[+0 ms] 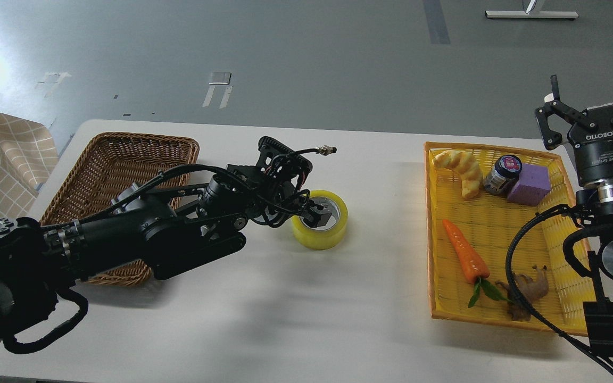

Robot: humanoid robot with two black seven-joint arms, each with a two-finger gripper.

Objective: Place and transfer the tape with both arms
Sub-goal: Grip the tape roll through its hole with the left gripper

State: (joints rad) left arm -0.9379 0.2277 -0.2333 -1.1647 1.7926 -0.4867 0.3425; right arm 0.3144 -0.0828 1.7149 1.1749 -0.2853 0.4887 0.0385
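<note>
The tape, a yellow translucent roll with a grey-white core, lies flat on the white table near the middle. My left arm reaches in from the left, and my left gripper sits at the roll's left rim. One dark finger reaches down inside the core. The fingers are dark and bunched, so I cannot tell whether they pinch the roll's wall. My right gripper stands at the far right, pointing up with its fingers spread wide and empty, beyond the yellow tray's far right corner.
A brown wicker basket stands at the left, partly under my left arm. A yellow tray at the right holds a croissant, a jar, a purple block, a carrot and a brown root.
</note>
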